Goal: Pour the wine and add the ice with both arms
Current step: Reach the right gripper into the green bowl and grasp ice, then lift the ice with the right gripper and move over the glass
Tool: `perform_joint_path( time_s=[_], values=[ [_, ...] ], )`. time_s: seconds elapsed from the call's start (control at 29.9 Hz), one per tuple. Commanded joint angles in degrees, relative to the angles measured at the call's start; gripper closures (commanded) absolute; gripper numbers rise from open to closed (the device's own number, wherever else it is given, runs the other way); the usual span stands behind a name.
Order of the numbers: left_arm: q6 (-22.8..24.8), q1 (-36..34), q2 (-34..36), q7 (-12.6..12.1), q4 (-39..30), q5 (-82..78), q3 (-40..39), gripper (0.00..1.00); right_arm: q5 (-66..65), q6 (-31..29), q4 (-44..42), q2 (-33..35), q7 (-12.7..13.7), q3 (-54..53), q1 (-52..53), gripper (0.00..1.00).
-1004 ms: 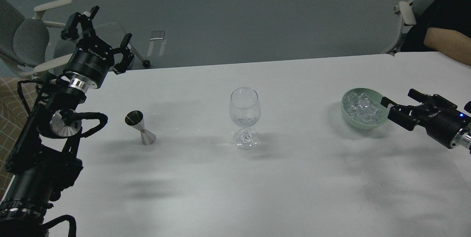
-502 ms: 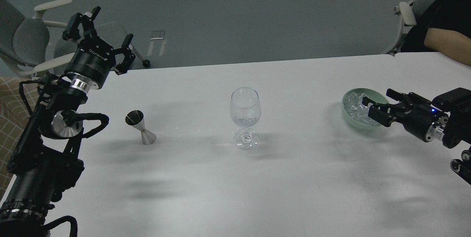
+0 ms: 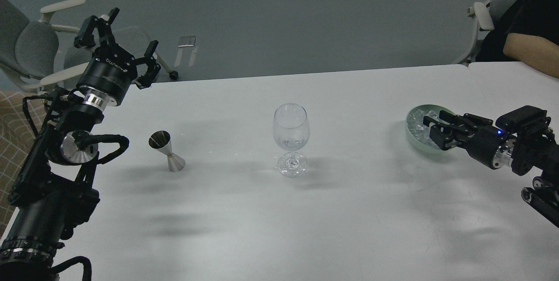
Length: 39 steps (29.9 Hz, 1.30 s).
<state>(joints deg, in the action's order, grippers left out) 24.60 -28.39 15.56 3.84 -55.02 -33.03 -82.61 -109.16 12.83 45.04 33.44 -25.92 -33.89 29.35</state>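
A clear wine glass (image 3: 291, 129) stands mid-table and looks empty. A steel jigger (image 3: 166, 152) stands to its left, upright. A pale green bowl (image 3: 412, 138) at the right holds several clear ice cubes (image 3: 420, 123). My right gripper (image 3: 438, 126) reaches in from the right, its fingers apart and down among the ice over the bowl's right half. I cannot tell whether it touches a cube. My left gripper (image 3: 121, 43) is open and empty, raised beyond the table's far left corner.
A person's bare arm (image 3: 530, 52) rests at the table's far right corner, beside a chair (image 3: 484, 15). Another grey chair (image 3: 30, 45) stands behind my left arm. The white table's far edge (image 3: 305, 73) runs behind the glass.
My right gripper has moved left from beside the bowl to over it and dipped into the ice. My left arm has barely moved.
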Motion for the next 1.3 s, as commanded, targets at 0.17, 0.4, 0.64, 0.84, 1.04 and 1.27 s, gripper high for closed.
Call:
perform_joint_path(
  time_s=[0.17,0.4,0.64,0.84,1.04,1.27],
  values=[
    [0.0,0.0,0.0,0.0,0.0,0.1,0.0,0.02,0.0,0.0,-1.6,-0.6,0.2,2.2,1.5,0.51],
    [0.0,0.0,0.0,0.0,0.0,0.1,0.0,0.02,-0.1,0.0,-1.7,-0.7,0.3,2.6,1.4,0.56],
    [0.0,0.0,0.1,0.0,0.0,0.1,0.0,0.02,0.0,0.0,-1.8,-0.7,0.4,2.6,1.4,0.67],
    [0.1,0.1,0.1,0.0,0.0,0.1,0.0,0.02,0.0,0.0,-1.8,-0.7,1.0,2.6,1.3,0.78],
    [0.1,0.2,0.1,0.1,0.0,0.1,0.0,0.02,0.0,0.0,-1.4,-0.7,1.0,2.5,1.2,0.99],
    [0.0,0.2,0.1,0.0,-1.0,0.2,0.0,0.02,0.7,0.1,5.0,3.2,1.1,1.6,2.3,1.0]
  ],
)
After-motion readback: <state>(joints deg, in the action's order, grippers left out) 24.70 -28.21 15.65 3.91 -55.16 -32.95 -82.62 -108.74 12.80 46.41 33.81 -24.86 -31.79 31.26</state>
